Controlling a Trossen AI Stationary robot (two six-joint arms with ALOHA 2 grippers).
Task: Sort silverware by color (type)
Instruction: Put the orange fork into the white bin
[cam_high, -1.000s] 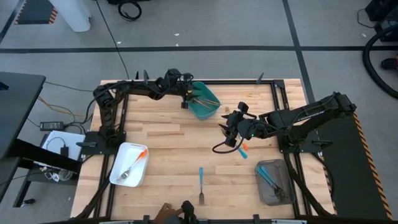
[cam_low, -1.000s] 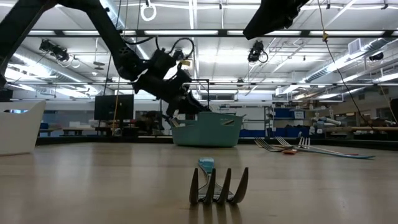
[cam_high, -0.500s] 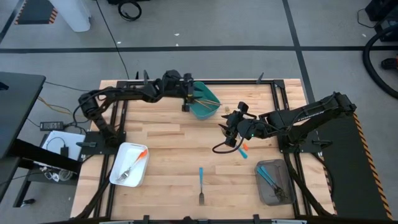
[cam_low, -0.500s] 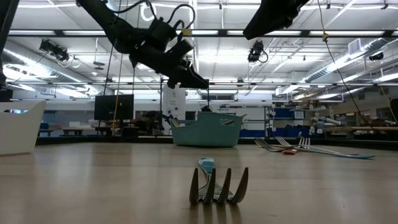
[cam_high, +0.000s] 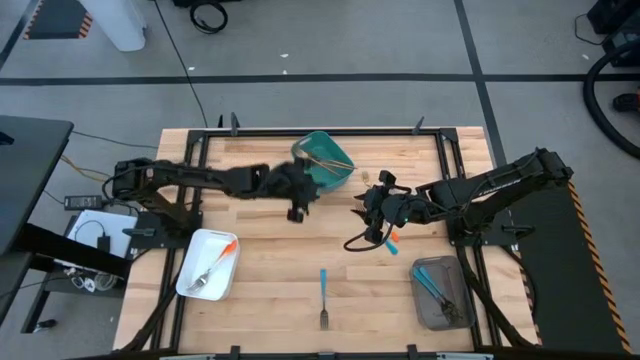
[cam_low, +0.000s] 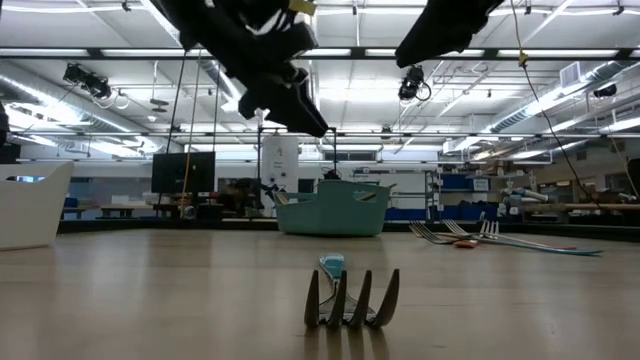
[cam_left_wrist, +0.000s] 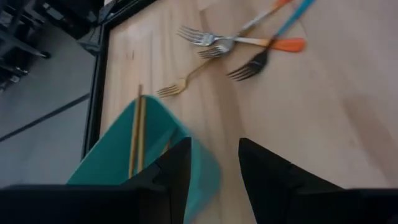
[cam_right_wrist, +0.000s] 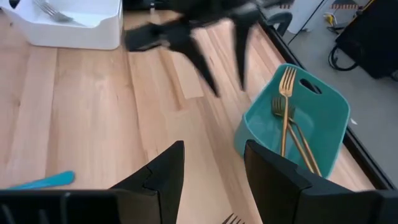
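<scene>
left fingers (cam_high: 296, 210) hover open beside teal bin (cam_high: 335, 172) holding gold forks (cam_right_wrist: 287, 118).

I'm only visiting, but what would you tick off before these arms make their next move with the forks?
1. Left gripper open and empty: ok.
2. Right gripper open and empty: ok.
3. Gold forks lying inside the teal bin: ok.
4. Table free of unsorted silverware: not ok. A mixed pile and one blue fork lie loose.
5. Grippers apart from each other: ok, a gap shows in the high view.
</scene>
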